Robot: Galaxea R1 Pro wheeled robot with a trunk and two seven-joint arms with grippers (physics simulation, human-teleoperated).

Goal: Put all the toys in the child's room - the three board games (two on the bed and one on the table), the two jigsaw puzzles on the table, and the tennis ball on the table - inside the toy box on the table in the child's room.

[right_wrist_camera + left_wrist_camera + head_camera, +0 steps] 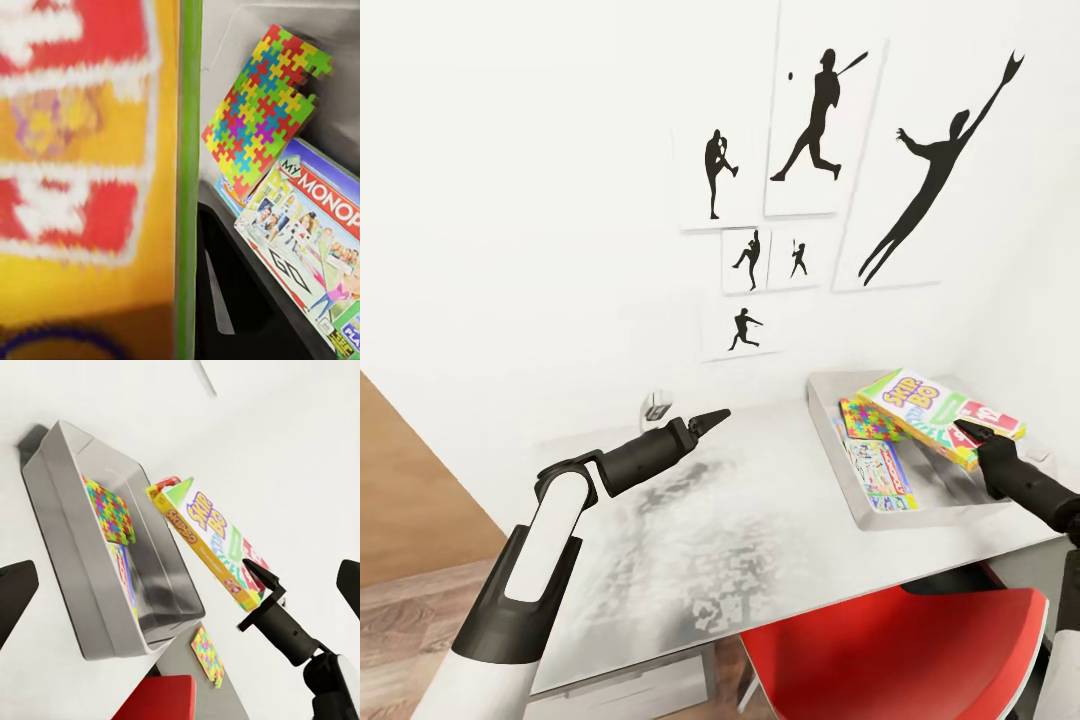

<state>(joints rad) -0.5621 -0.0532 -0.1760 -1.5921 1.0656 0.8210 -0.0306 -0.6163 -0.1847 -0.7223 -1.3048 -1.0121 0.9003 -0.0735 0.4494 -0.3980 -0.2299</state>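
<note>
Pale table (690, 540) by the white wall; right pincer (967, 432) grips SKIP-BO box (920, 405) above toy box (830, 420), left pincer (710, 418) wide open; its fingertips are partly hidden.

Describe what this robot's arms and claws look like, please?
Each arm is a smooth white shell with glossy black joints and a black forearm. The left arm carries a white oval inset along its black part. The left claw and right claw are matte black, tapering into slim pointed fingers. No loose cables or printed markings are visible.

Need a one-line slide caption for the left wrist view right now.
Right claw holds the SKIP-BO box tilted over the toy box.
</note>
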